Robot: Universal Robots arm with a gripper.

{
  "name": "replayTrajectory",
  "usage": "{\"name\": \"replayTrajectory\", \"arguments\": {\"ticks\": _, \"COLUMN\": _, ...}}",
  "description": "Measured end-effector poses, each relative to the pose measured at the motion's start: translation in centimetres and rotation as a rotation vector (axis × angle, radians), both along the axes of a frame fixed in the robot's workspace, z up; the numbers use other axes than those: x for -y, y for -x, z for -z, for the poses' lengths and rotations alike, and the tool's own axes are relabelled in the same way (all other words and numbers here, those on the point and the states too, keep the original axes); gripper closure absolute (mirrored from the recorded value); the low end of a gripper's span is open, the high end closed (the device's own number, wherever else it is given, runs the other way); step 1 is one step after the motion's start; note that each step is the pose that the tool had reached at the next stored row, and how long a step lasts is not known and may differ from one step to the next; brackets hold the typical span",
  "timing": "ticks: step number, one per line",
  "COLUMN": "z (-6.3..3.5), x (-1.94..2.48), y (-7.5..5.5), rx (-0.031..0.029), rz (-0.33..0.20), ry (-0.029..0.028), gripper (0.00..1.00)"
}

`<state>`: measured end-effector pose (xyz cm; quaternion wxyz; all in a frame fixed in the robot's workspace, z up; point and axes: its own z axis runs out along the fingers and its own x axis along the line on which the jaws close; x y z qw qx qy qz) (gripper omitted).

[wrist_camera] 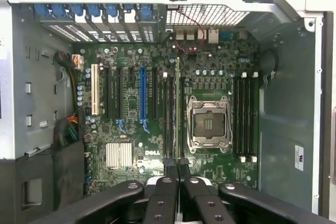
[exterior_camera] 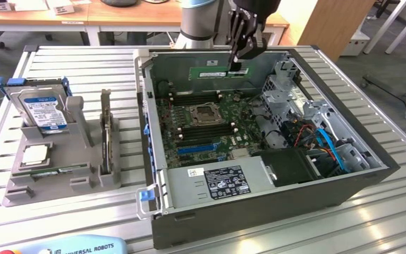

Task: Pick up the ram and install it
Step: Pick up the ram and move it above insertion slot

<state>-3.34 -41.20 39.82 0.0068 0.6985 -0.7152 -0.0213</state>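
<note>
Clearly the gripper (exterior_camera: 237, 63) is clamped on the ram (exterior_camera: 217, 72), its fingers pinched together on the stick's upper edge, nearer its end on the exterior view's right; the ram hangs level and on edge over the open computer case (exterior_camera: 274, 209), away from the far wall and well above the motherboard (exterior_camera: 188, 135). From the wrist view the gripper (wrist_camera: 177, 170) looks straight down; the ram (wrist_camera: 177, 103) shows edge-on as a thin line, running along the memory slots (wrist_camera: 169, 114) just beside the processor socket (wrist_camera: 209, 121); whether it sits exactly over one slot I cannot tell. On the exterior view's left a grey holder (exterior_camera: 48, 182) stands on the table (exterior_camera: 83, 63) with a hard drive (exterior_camera: 44, 108) upright in it. I judge the ram light, stiff and thin, yet fragile; a hold across the flat faces at the top edge seems right, clear of the contacts below; gripped off-centre it may tilt, and any bending could crack it.
</note>
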Motion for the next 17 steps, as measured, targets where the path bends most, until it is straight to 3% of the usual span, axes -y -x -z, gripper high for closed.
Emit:
{"name": "replayTrajectory", "arguments": {"ticks": 11, "z": 1.96, "x": 0.0, "y": -0.1, "rx": 0.0, "rz": 0.0, "ry": -0.0001, "gripper": 0.89}}
{"name": "replayTrajectory", "arguments": {"ticks": 17, "z": 2.34, "x": 0.0, "y": -0.2, "rx": 0.0001, "rz": 0.0, "ry": -0.0003, "gripper": 0.89}}
